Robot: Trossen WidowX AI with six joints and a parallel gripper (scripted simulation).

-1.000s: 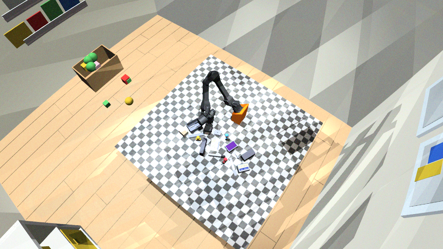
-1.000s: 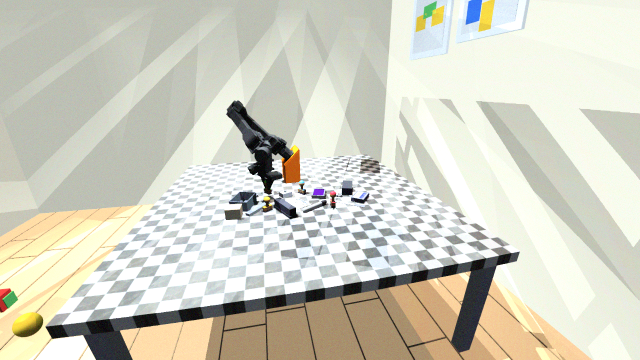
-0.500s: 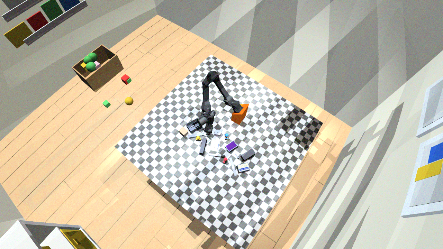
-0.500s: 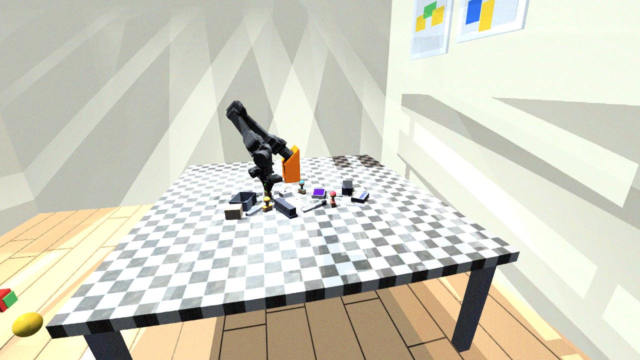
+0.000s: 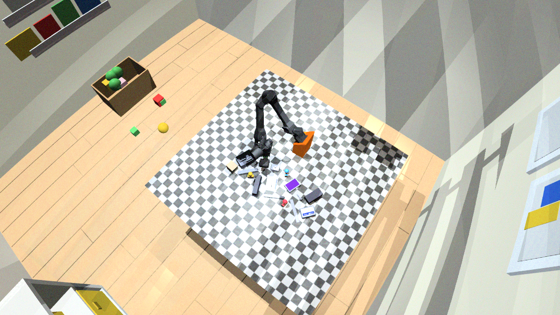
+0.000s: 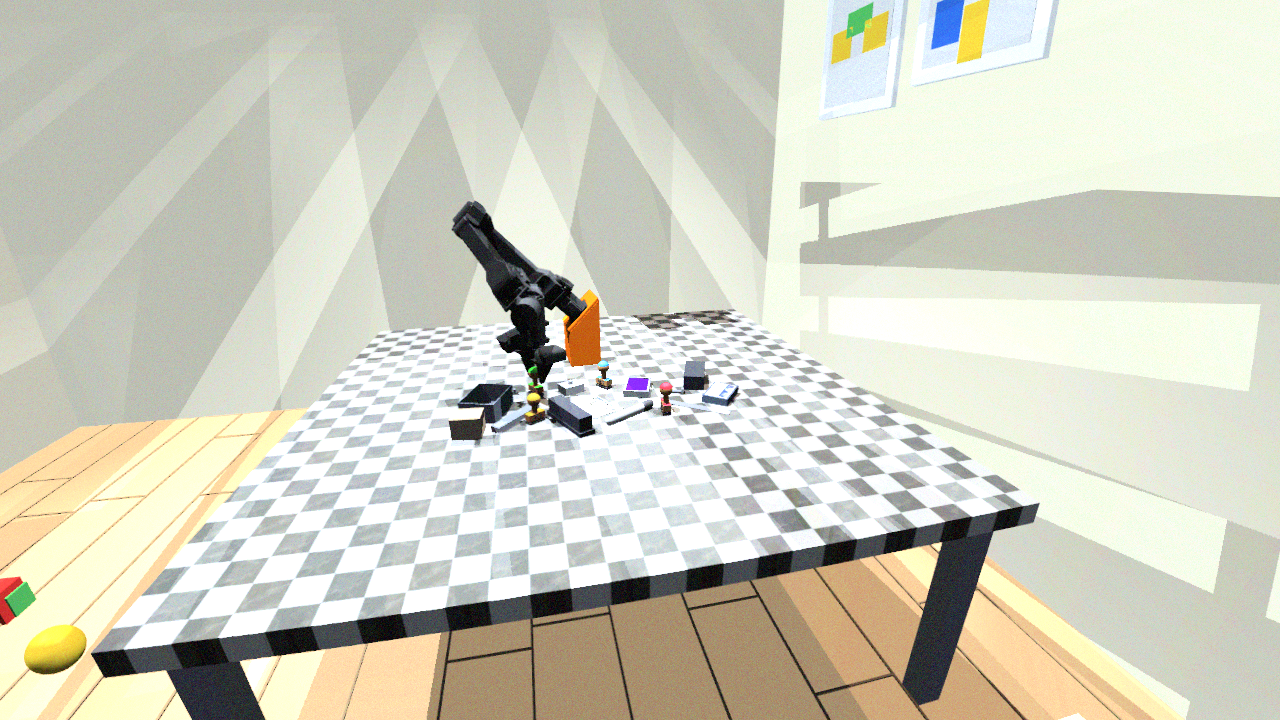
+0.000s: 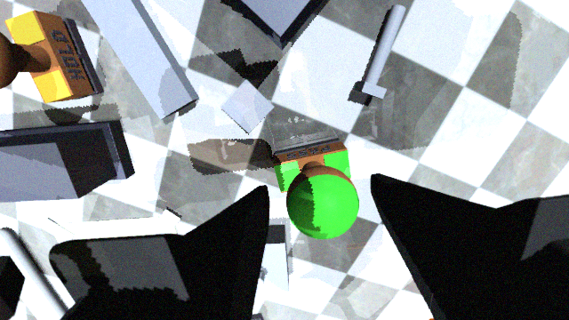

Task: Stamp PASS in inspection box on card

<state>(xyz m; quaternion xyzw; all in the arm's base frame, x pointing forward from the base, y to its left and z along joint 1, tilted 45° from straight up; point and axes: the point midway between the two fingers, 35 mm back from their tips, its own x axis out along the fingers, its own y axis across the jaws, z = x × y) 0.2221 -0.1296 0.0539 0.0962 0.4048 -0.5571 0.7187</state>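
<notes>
The PASS stamp (image 7: 322, 206) (image 6: 534, 370), with a green knob, stands upright on the checkered table. My gripper (image 7: 318, 188) (image 6: 542, 376) is open around it, one finger on each side with gaps between them and the knob. The white card (image 5: 271, 182) lies flat near the middle of the objects; its box and any print are too small to make out. The purple pad (image 5: 292, 184) (image 6: 637, 385) lies beside the card, away from the gripper.
A yellow HOLD stamp (image 7: 58, 58) (image 5: 250, 174), a blue stamp (image 5: 286, 172) and a red stamp (image 5: 284, 202) stand around the card. A black tray (image 5: 245, 158) (image 6: 486, 400), a beige block (image 6: 466, 423) and a long dark holder (image 5: 256, 185) are nearby. An orange block (image 5: 302, 148) stands by the arm's base.
</notes>
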